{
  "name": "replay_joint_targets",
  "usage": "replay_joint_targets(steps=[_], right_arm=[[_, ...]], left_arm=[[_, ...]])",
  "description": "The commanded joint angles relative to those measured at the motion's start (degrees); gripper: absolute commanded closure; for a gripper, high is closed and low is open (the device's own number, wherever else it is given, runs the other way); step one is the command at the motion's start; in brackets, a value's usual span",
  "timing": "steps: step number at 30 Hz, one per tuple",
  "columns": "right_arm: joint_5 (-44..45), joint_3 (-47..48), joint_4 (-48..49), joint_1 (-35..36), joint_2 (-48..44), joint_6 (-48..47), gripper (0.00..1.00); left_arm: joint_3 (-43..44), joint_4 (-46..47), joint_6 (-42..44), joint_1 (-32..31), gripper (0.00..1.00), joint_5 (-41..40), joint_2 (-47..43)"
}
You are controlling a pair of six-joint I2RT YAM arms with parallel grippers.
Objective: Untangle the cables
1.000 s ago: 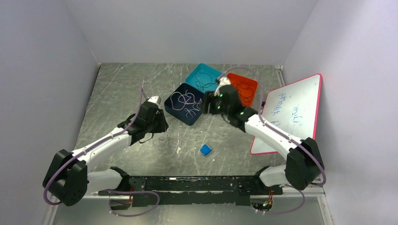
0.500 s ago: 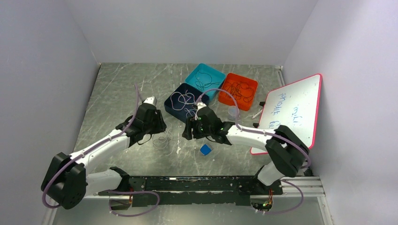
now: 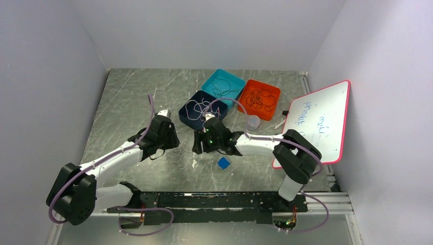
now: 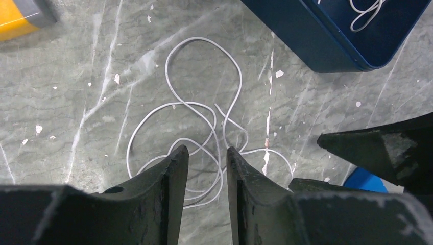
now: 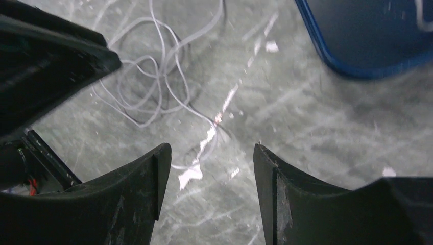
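Loose tangle of whitish cables (image 4: 204,127) lies on the tabletop (image 3: 127,102), just in front of the navy tray (image 4: 306,35). Left jaws narrowly spread, tips at the tangle's near loops, strands running through the gap, nothing pinched. Right jaws spread wide, low over the tabletop just right of the tangle. More whitish cables in the navy tray, dark ones in the teal tray (image 3: 233,77) and orange tray (image 3: 276,92). Blue block (image 3: 223,163) lies beside the right arm.

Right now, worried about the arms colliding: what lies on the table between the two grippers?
Only the loose white cable, in tangled loops, lies between the left gripper and the right gripper. The top view and the left wrist view both show it.
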Motion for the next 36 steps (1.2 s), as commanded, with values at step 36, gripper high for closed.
replay_joint_targets(steps=[36], right_arm=[[-2.9,21.3,-0.2,-0.1,21.3,7.0,0.52]], left_arm=[[-6.8,2.6,-1.7,0.4,0.76,0.1,-1.0]])
